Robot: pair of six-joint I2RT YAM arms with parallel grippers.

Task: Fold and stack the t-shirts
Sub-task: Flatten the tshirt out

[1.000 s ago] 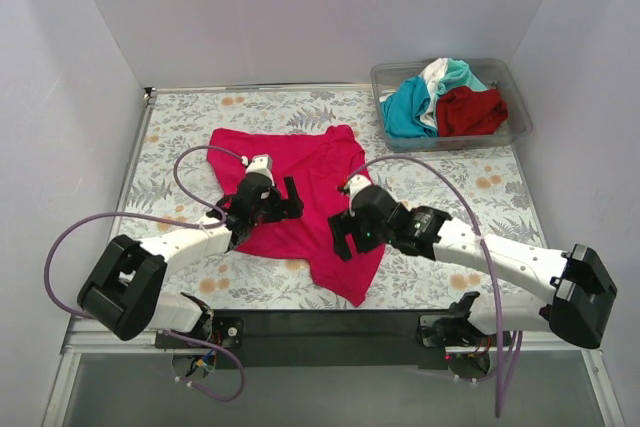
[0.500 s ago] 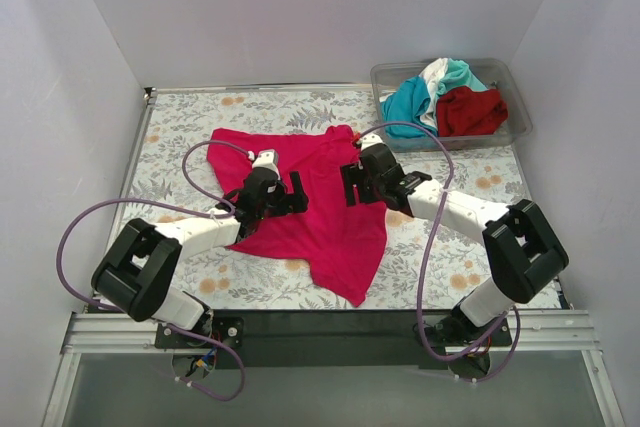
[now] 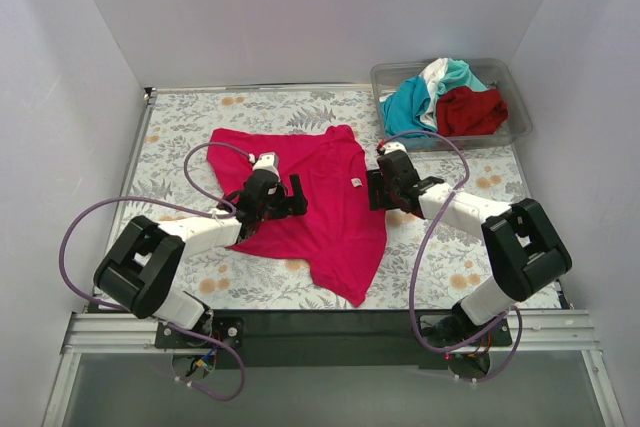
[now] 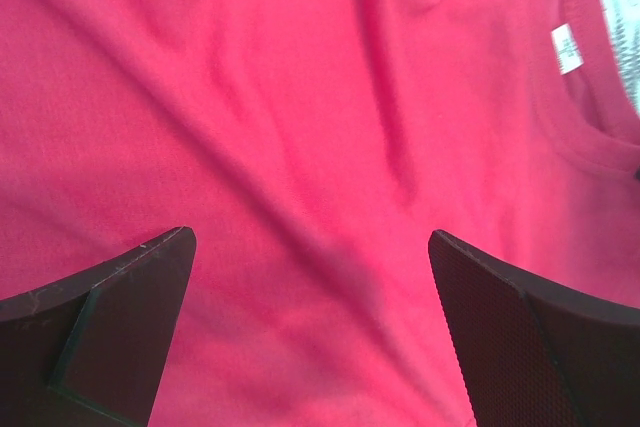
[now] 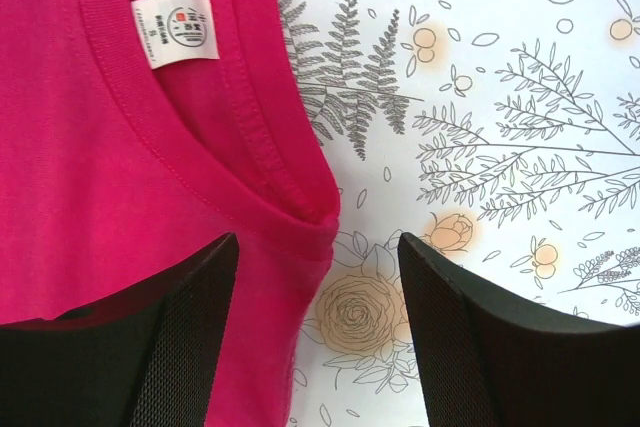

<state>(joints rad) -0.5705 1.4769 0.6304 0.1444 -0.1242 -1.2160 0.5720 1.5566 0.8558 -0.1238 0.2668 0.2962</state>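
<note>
A magenta-pink t-shirt (image 3: 320,197) lies spread and wrinkled on the floral table, its white neck label (image 5: 178,27) showing. My left gripper (image 3: 283,197) is open and empty over the shirt's middle; the left wrist view shows pink cloth (image 4: 320,147) between its fingers (image 4: 120,307). My right gripper (image 3: 384,190) is open and empty at the shirt's right edge, by the collar (image 5: 290,187), one finger (image 5: 170,337) over cloth and the other over bare table. Teal (image 3: 408,107), white (image 3: 434,75) and dark red (image 3: 470,112) t-shirts lie bunched in the clear bin.
The clear plastic bin (image 3: 515,97) stands at the table's back right corner. The floral tablecloth (image 3: 190,117) shows round the shirt. White walls close in the left, back and right sides.
My right gripper moved from the shirt's lower middle to the collar area at its right edge and the right arm folded back. The shirt's right side lies as before. The left gripper barely moved.
</note>
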